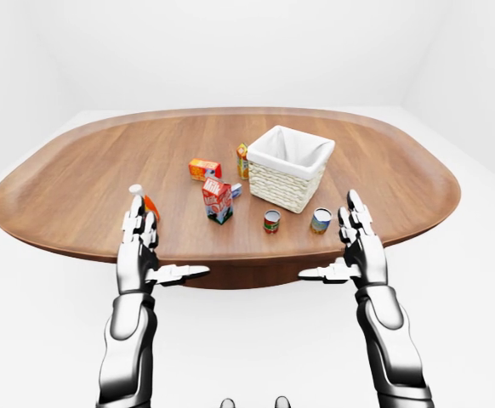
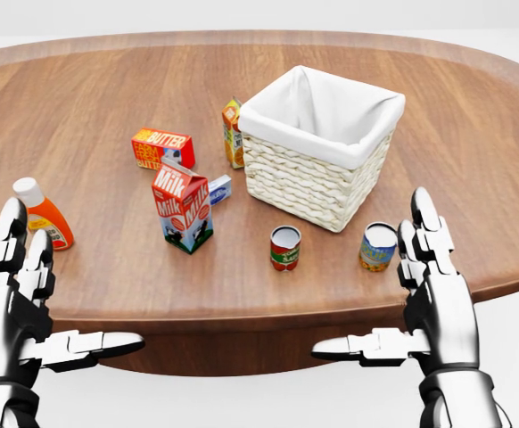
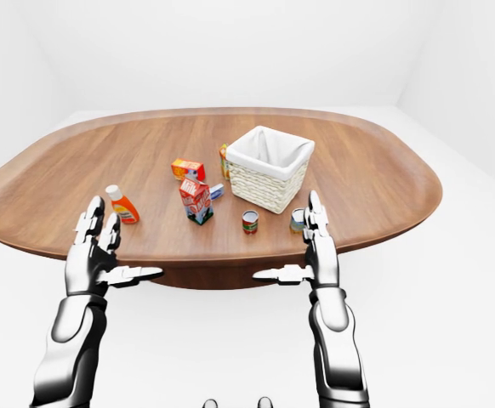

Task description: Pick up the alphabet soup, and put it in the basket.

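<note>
Both hands spread and empty: right hand (image 2: 433, 294) beside the blue-labelled alphabet soup can (image 2: 285, 247); white-lined wicker basket (image 2: 317, 156) just beyond, left hand (image 2: 14, 308) idle.

Both arms rise from the bottom edge in the head view, palms facing inward. The left hand (image 2: 14, 308) and right hand (image 2: 429, 299) stand spread, fingers toward twelve, thumbs pointing inward.
</note>
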Controlling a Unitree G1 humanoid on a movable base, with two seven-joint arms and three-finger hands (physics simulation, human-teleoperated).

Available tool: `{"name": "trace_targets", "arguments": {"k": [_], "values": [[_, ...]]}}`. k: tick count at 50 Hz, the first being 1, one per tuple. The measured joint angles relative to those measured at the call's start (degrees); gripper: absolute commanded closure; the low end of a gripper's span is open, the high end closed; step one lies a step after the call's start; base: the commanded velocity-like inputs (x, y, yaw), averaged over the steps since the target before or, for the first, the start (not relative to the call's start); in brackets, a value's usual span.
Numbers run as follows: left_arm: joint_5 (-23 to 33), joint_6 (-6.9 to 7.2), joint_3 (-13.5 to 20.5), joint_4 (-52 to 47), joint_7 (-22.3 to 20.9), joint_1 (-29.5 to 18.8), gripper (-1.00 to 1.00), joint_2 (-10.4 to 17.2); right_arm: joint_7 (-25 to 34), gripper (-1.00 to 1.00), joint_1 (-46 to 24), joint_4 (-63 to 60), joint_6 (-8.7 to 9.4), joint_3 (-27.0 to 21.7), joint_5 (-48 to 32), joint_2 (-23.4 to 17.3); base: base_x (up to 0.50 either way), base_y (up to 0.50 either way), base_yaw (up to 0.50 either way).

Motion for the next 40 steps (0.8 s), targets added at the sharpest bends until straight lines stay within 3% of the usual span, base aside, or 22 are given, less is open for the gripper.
{"name": "trace_targets", "arguments": {"k": [40], "values": [[0.43, 0.0, -0.14, -0.97, 0.06, 0.63, -1.0, -0.3, 0.43, -1.0, 0.74, -0.94, -0.39, 0.41, -0.55, 0.05, 0.0, -0.33, 0.0]]}}
